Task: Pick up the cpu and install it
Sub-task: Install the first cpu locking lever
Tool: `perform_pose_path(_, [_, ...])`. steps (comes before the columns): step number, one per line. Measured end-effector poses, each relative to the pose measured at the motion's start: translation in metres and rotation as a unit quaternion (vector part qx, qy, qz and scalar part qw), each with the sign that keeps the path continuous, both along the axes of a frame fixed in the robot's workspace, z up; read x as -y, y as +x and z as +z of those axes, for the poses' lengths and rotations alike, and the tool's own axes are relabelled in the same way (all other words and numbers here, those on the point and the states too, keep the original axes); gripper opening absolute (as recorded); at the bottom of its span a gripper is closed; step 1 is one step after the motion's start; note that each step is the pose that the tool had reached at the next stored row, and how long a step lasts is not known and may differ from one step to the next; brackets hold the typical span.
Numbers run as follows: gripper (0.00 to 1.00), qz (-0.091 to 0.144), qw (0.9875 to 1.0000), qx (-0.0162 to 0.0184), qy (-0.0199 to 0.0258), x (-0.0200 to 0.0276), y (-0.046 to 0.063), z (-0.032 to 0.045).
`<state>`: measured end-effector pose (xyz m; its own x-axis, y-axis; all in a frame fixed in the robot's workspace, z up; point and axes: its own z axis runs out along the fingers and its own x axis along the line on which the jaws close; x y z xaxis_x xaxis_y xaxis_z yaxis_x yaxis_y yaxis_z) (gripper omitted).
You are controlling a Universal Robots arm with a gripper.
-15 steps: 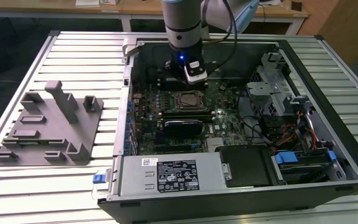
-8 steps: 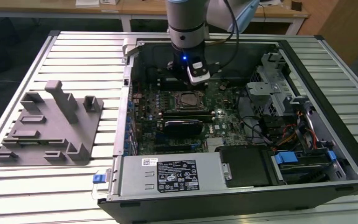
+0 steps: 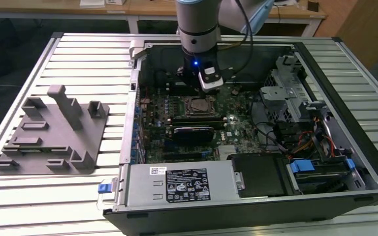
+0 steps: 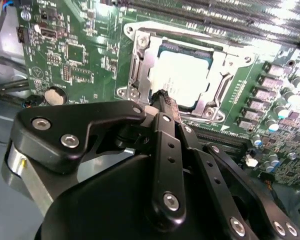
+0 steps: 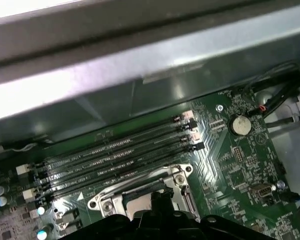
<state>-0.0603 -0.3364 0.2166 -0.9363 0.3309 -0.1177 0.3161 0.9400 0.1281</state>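
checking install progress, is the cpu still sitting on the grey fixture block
No: in the second wrist view the cpu lies inside the socket frame on the green motherboard.

1. Exterior view: even overhead light, moderately bright; case interior (image 3: 241, 98) darker, in shadow. Blue indicator light glows on arm (image 3: 195, 62).
2. Second wrist view: strong glare on cpu (image 4: 182, 75), top plate washed out white; gripper linkage close to lens, soft.
3. First wrist view: case wall (image 5: 140, 60) blown out, blurred; motherboard (image 5: 240, 155) fairly sharp w/ sheen.
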Motion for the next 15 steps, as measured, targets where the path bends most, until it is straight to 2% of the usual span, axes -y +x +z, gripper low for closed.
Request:
perform_pose_path(5, [0.11,0.0,1.0,-0.0002,-0.004,0.0044,0.0,-0.0003])
perform_pose_path(7, [0.11,0.0,1.0,-0.0017,-0.0061,0.0059,0.0003,-0.0009])
perform_pose_path(9, [0.11,0.0,0.9999,-0.0052,-0.0088,0.0075,0.0006,-0.0013])
perform_pose_path(12, [0.11,0.0,0.9998,-0.0151,-0.012,0.0095,0.0013,-0.002])
perform_pose_path(14, [0.11,0.0,0.9996,-0.0247,-0.0134,0.0106,0.0019,-0.0023])
perform_pose_path(15, [0.11,0.0,0.9994,-0.0307,-0.0139,0.0109,0.0023,-0.0025])
